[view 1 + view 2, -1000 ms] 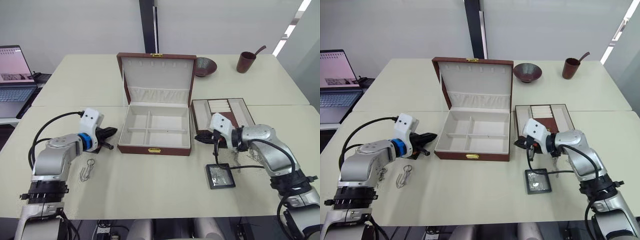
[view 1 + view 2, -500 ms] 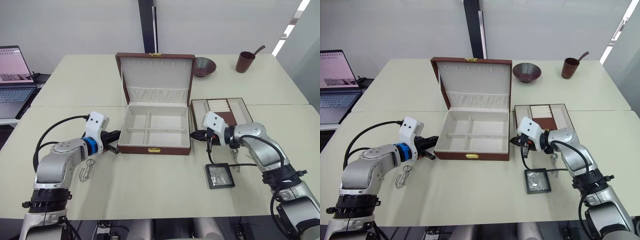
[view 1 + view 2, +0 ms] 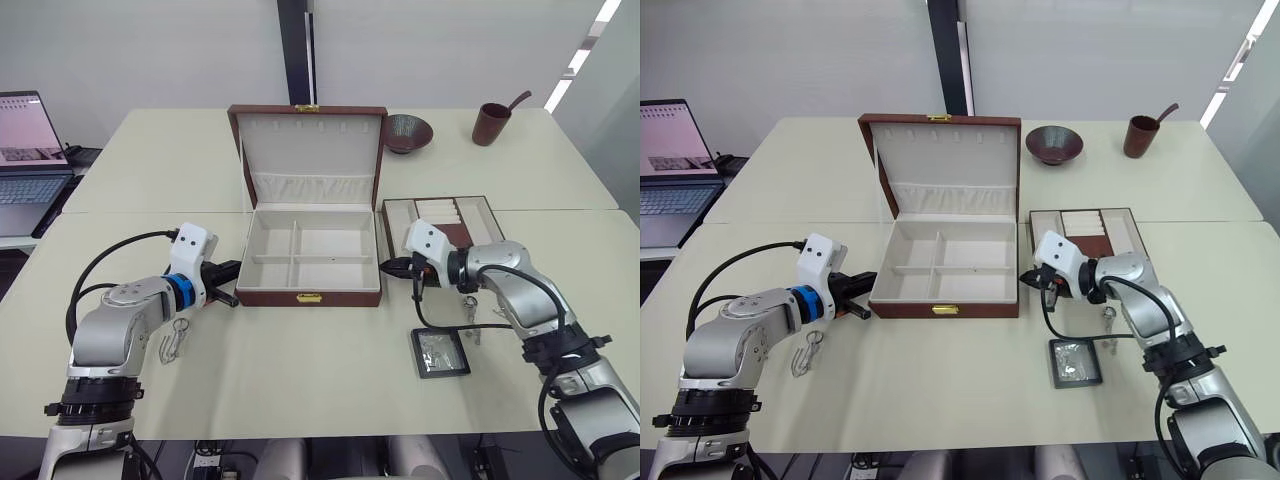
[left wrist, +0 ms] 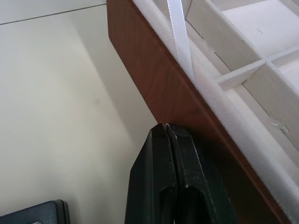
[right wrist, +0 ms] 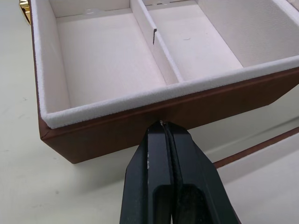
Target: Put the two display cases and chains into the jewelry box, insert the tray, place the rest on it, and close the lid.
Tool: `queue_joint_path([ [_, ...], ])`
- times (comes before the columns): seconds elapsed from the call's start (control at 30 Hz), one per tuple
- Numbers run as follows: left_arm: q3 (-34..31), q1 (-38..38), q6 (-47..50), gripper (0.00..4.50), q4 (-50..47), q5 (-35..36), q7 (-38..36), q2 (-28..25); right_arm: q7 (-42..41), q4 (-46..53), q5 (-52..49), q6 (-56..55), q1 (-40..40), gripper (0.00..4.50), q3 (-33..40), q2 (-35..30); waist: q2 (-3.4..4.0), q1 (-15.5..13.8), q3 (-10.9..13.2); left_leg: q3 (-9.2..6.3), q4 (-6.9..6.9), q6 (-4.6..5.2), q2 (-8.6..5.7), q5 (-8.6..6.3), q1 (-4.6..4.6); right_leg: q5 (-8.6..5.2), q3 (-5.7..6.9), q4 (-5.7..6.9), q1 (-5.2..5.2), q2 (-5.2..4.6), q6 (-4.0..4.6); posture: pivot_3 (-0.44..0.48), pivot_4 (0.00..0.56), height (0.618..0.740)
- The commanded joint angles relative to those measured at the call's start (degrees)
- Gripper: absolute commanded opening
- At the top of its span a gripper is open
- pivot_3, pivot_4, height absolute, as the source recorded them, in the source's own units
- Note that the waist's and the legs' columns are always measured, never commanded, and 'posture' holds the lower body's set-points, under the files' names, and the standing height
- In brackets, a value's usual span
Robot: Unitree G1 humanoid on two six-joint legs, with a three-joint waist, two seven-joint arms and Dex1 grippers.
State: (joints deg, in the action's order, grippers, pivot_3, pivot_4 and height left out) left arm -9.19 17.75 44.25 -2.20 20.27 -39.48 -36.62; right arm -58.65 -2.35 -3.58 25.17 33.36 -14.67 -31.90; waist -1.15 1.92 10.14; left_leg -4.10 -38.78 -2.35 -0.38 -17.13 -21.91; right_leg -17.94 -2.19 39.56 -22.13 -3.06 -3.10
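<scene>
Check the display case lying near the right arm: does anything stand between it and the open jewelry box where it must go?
Nothing visible does. The display case lies on bare table, in front and to the right of the jewelry box, whose cream compartments stand open with the lid raised.

This looks like an office. There are big pale tables (image 3: 180, 170) pushed together. An open laptop (image 3: 30, 150) sits nearby.
</scene>
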Motion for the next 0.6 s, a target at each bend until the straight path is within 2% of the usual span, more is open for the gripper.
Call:
queue_joint_path([
  [0.03,-2.7,-0.15,-1.51,0.0,-0.87,0.45,-0.75,-2.8,-0.46,2.84,-1.51,-0.12,0.96,0.01,3.03,-2.4,0.0,-0.02,0.0,0.0,0.0,0.0,0.0,0.0,0.0,0.0,0.0,0.0,0.0,0.0,0.0,0.0,0.15,0.74],
  [0.27,-7.35,-4.08,-7.21,0.0,0.15,0.79,-4.6,-8.26,-1.01,3.19,-4.71,-1.14,0.31,0.01,7.7,-6.04,0.01,0.02,0.01,0.01,0.02,0.01,0.03,-0.01,0.0,0.0,0.0,-0.04,-0.01,-0.01,0.0,0.0,0.15,0.74],
  [0.37,-15.0,-11.74,-13.04,0.0,-1.72,1.78,-11.27,-13.5,-3.81,5.19,-7.0,-2.56,-3.2,0.01,12.4,-11.42,0.02,-0.03,0.02,0.02,0.04,0.01,0.04,-0.01,-0.04,0.0,-0.01,-0.11,-0.02,-0.04,0.0,0.0,0.15,0.74],
  [0.5,-28.48,-24.44,-15.56,0.0,3.12,2.97,-20.76,-20.57,-6.8,5.34,-8.75,-4.02,-10.06,0.01,19.69,-20.48,0.02,-0.13,0.03,0.03,0.23,0.04,0.06,-0.05,-0.12,0.0,0.01,-0.46,-0.05,-0.11,0.01,0.0,0.15,0.74],
  [0.6,-35.85,-30.99,-18.37,0.53,9.55,2.62,-25.43,-23.34,-9.24,4.49,-9.35,-5.63,-15.57,0.0,23.82,-25.95,0.03,-0.13,0.03,0.09,0.51,0.06,0.05,-0.05,-0.04,-0.01,0.01,-0.56,-0.03,-0.11,0.02,0.0,0.15,0.74],
])
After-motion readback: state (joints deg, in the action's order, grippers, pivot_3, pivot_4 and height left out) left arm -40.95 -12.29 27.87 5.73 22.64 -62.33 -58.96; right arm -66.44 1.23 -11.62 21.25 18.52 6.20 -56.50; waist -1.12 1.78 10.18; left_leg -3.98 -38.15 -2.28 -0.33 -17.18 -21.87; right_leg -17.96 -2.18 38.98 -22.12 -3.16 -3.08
